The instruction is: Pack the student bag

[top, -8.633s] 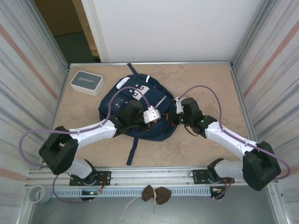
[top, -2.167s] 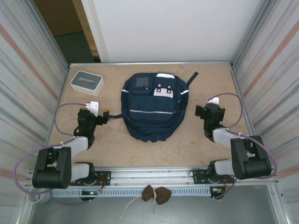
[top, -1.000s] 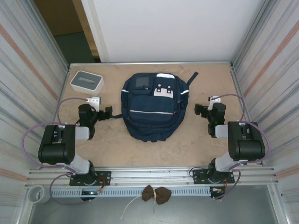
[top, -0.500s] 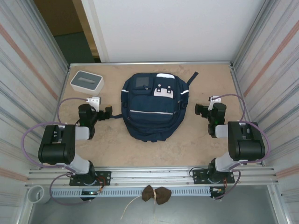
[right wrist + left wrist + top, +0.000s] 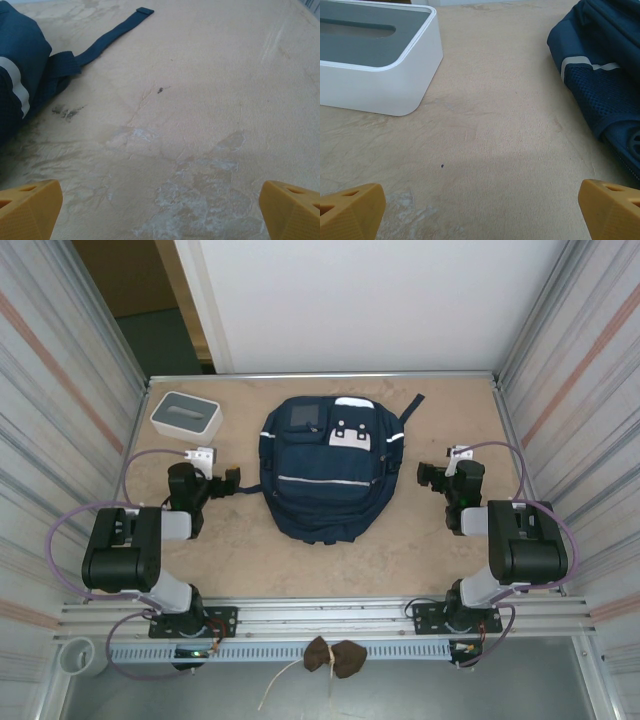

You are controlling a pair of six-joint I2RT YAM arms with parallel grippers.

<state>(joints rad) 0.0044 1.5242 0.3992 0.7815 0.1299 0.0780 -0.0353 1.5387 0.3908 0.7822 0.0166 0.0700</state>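
The left tool (image 5: pixel 224 480) and the right tool (image 5: pixel 424 476) are both wide open and hold nothing. The student bag (image 5: pixel 325 475) lies flat and looks shut in the middle of the worktop (image 5: pixel 400 570), so the packing seems done. Both arms are folded low beside it, not touching.

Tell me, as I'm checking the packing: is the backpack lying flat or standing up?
Lying flat, front up: from above, the backpack shows its grey square and front stripe, spread on the table.
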